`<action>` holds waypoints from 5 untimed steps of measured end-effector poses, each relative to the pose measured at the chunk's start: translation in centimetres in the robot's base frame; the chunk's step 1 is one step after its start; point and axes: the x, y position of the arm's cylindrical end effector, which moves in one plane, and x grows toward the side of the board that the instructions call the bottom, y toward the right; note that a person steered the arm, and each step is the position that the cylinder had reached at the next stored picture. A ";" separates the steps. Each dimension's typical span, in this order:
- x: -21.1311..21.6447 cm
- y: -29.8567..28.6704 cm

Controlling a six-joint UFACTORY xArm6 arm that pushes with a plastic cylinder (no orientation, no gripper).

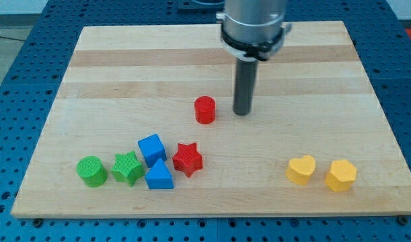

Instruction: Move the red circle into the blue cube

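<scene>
Wooden board [212, 60] is hosting the approach: tip [242, 113], bare and gripperless, is sitting just right of red circle [205, 109], needing a down-left push toward blue cube [152, 148].

You're looking at a lab bench: a blue perforated metal breadboard [30, 81] shows at nine and three o'clock under the wooden table [124, 60], with a robot arm [253, 23] mounted overhead.
</scene>
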 end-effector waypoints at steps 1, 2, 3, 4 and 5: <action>0.6 -5.3; 1.8 -9.4; 0.0 -9.4; -2.8 -10.1; -2.2 -12.0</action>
